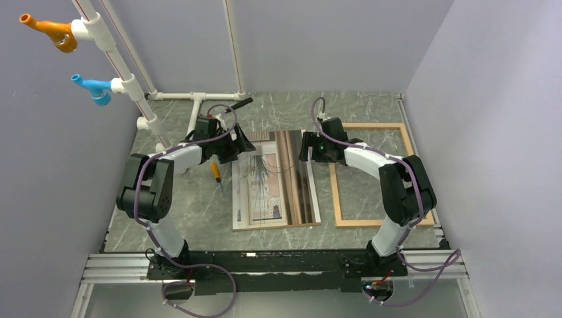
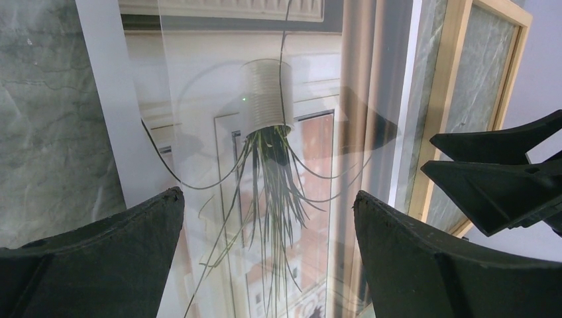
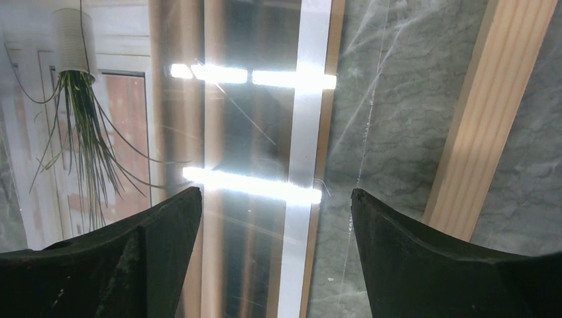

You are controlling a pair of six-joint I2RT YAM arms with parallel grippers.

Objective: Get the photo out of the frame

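Left tool [image 2: 266,194] and right tool [image 3: 276,191] gaping, empty, above photo [image 1: 272,192], frame [image 1: 374,124] just beside it

From above, the far edge of the photo [image 1: 275,192] is covered at its two corners by the left gripper [image 1: 233,142] and the right gripper [image 1: 309,147], so I cannot see there how their fingertips meet it; part of the right rail of the frame [image 1: 335,192] is hidden behind the elbow of the right arm [image 1: 405,189]; a small orange-handled tool [image 1: 216,172] lies beside the photo, too small to name; in the right wrist view, bright glare [image 3: 252,76] washes out bands of the print, and only one rail of the frame shows; both wrist views cut the photo off at top and bottom; whether a clear sheet lies over it, I cannot tell.
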